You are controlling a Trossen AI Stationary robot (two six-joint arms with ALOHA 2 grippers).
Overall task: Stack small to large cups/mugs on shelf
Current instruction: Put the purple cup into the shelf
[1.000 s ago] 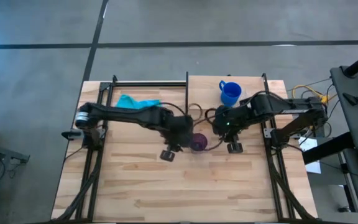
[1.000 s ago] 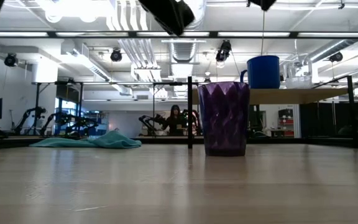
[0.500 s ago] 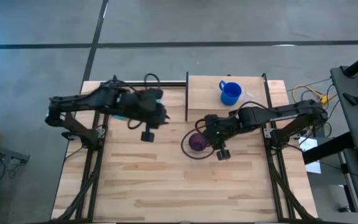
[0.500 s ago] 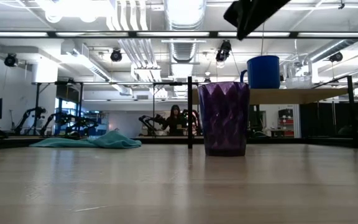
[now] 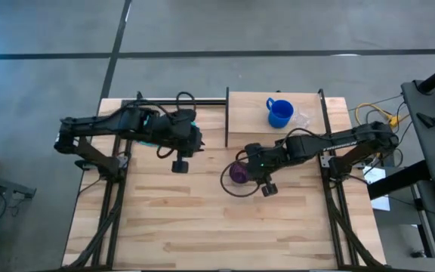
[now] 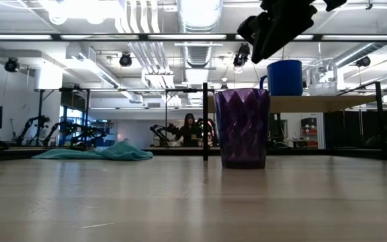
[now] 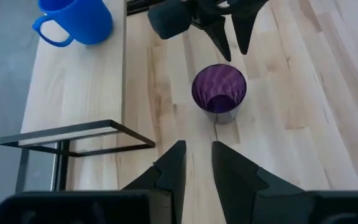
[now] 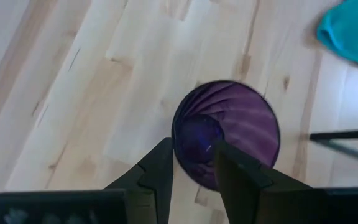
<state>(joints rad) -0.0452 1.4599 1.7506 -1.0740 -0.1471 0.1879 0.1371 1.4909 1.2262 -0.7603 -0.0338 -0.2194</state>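
Left end effector [image 5: 189, 143]: hangs over the left half of the tabletop [image 5: 165, 227], near the back edge; fingers [image 7: 169, 169] slightly parted, nothing between them.
Cloth [image 6: 96, 152]: teal, crumpled near the back left edge, partly under the left arm in the high view.
Open room, left: bare wood from the left arm forward to the front edge.
Tumbler [image 5: 239, 173]: purple, ribbed, upright on the tabletop near centre, in front of the shelf and apart from it.
Right end effector [image 5: 248, 164]: poised above the tumbler's rim; fingers [image 8: 159, 165] a narrow gap apart, gripping nothing.
Shelf [image 5: 248, 121]: pale wood platform at the back, right of centre; black post at its left edge.
Mug [image 5: 279, 112]: blue, handled, upright on the shelf toward its back.
Clear cup [image 5: 301, 119]: just right of the mug on the shelf, faint.
Writing: none readable.
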